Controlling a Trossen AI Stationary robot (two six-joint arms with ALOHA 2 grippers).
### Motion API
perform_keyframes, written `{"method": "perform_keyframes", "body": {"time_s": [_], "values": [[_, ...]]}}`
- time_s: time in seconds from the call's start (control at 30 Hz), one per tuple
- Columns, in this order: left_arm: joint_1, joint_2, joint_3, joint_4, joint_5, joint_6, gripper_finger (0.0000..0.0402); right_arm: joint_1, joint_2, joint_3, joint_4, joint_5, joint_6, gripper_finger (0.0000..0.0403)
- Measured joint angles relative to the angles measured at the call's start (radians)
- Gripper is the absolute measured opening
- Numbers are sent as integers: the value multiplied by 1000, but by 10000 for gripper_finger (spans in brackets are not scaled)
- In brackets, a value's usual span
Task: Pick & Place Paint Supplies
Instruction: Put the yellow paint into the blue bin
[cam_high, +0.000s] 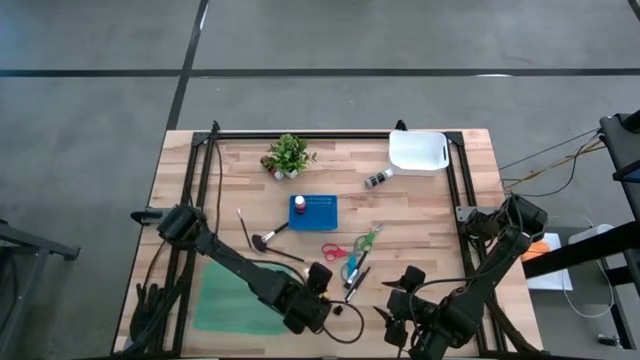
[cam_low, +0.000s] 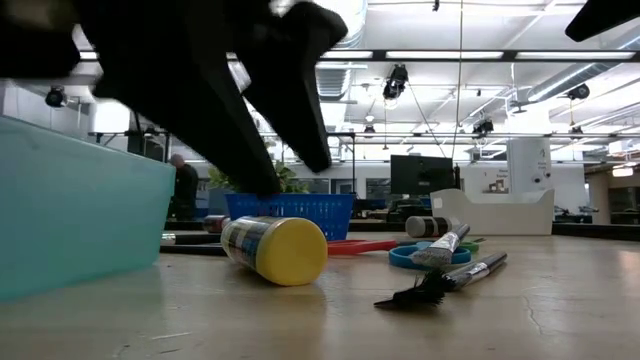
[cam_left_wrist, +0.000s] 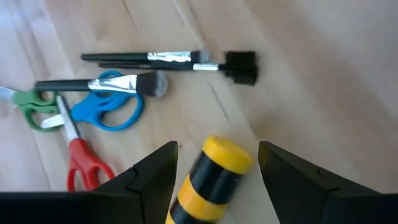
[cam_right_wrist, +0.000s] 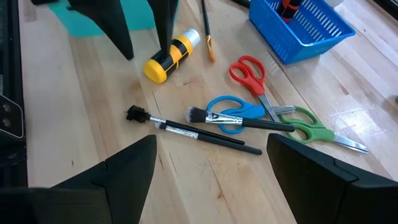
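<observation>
we look down on a wooden table (cam_high: 420, 215) with both dark arms reaching in from the left and right sides. a flat green bin (cam_high: 228, 300) sits at the near left corner, a white tray (cam_high: 418, 152) at the far right corner, and a blue basket (cam_high: 314, 211) near the middle holds a white-capped red paint bottle (cam_high: 298, 204). a small potted plant (cam_high: 288, 155) stands near the far edge, well apart from the supplies.

the left gripper (cam_left_wrist: 214, 171) hangs low just beside the green bin, its fingers (cam_left_wrist: 155, 171) spread wide on either side of a yellow paint bottle (cam_left_wrist: 211, 180) that lies on its side on the wood; we see gaps on both sides, so the bottle is not clasped. the right gripper (cam_right_wrist: 211, 168) hovers near the table's near edge, right of centre, its fingers spread apart and holding nothing.

between the basket and the grippers lies a cluster: green scissors (cam_right_wrist: 311, 129), blue scissors (cam_right_wrist: 233, 112) and red scissors (cam_right_wrist: 250, 73), with a soft-tipped brush (cam_right_wrist: 239, 121) resting across the blue handles and a black-headed brush (cam_right_wrist: 186, 129) just beside them. another brush (cam_high: 268, 238) lies left of the basket. a small dark bottle (cam_high: 378, 179) lies on its side close to the white tray.
</observation>
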Motion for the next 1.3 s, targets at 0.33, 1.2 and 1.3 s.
{"method": "perform_keyframes", "body": {"time_s": [0.33,1.2,1.3], "values": [[26,58,4,9,-6,35,233,0,0,0,-1,1,1,305],[62,55,2,-47,84,41,233,0,0,0,0,1,0,305],[64,56,2,-47,87,47,232,0,0,0,0,1,0,305]]}}
